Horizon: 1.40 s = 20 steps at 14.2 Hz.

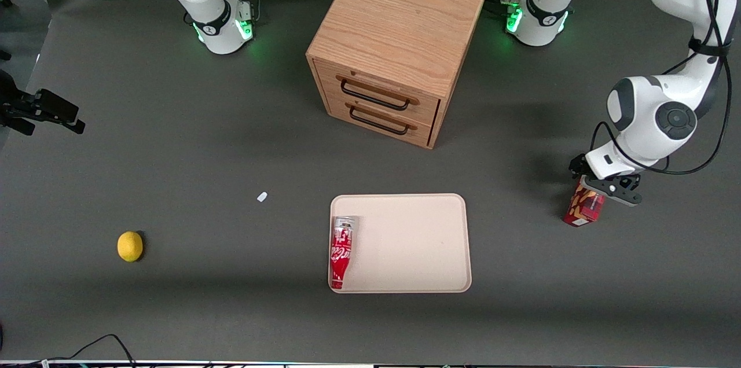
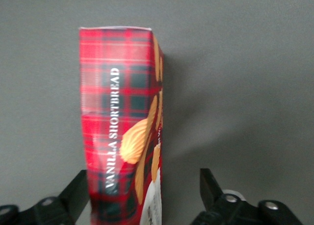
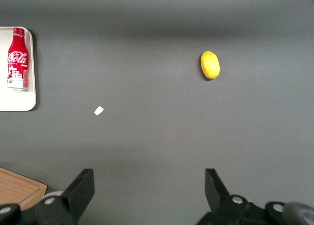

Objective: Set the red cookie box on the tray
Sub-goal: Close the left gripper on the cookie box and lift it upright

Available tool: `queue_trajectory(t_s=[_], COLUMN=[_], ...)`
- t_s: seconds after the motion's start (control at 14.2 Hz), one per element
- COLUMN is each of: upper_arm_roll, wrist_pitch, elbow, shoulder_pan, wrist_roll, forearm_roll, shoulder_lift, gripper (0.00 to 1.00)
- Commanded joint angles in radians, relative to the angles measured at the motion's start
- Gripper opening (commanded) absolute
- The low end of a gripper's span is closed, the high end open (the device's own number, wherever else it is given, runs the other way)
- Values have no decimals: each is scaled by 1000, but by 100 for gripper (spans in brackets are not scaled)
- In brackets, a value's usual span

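Soda bottle [image 1: 341, 252] occupies tray [image 1: 417, 240]; end effector [image 1: 608, 187] straddles red cookie box [image 1: 583, 206].

The left arm reaches down steeply toward the working arm's end of the table, wrist bent low; its gripper [image 1: 602, 188] hangs just above the table (fingers [image 2: 73, 195] spread wide).

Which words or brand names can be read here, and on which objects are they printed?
"VANILLA SHORTBREAD": on the red cookie box, between the fingers of the gripper.
"Coca-Cola": on the red soda bottle lying on the tray.
Small print on the box's white panel: unreadable.
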Motion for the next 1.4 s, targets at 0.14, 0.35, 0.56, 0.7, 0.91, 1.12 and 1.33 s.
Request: queue_trajectory(t_s=[0.14,0.35,0.56,0.7,0.91,1.12,1.33], upper_arm_roll=[32,32,32,34,34,34,31], wrist_pitch=[0,-15,-18,-23,-86,-237,-484], elbow=[19,36,42,50,82,176,355], shoulder_pan=[-28,-29,-29,-29,-28,-26,-29], wrist_roll=[2,-1,0,2,2,-4,-65], forearm_roll=[0,-1,-1,-1,-1,-21,-55], shoulder_lift=[3,3,3,3,-6,-44,-68], gripper=[14,0,0,0,0,0,0])
